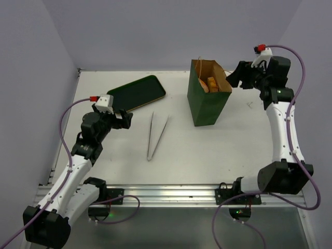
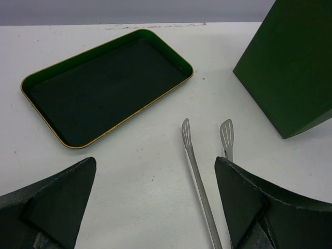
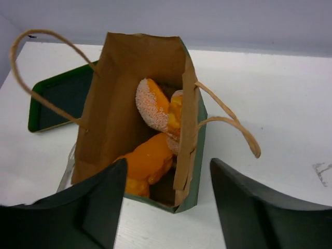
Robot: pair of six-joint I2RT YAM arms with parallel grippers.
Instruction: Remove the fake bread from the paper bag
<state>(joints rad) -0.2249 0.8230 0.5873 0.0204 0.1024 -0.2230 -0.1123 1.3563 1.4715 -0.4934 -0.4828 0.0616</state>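
Counted: 1 paper bag [image 1: 207, 101] with 2 string handles [image 3: 223, 119]. Fake bread [image 3: 148, 158] in it: at least 3 orange-yellow pieces showed, 1 of them sugar-coated. They overlapped, so the exact total couldn't be told. There was 1 dark green tray [image 1: 137, 92] and 1 pair of metal tongs [image 1: 150, 150] with 2 blades. 2 arms had 1 gripper each, left gripper [image 1: 125, 118] and right gripper [image 1: 233, 78], 2 fingers per gripper. 1 table [image 1: 233, 150].

bag [image 1: 207, 104] dk green/kraft | bread [image 3: 150, 158] orange | tray [image 2: 104, 88] dk green, gold rim
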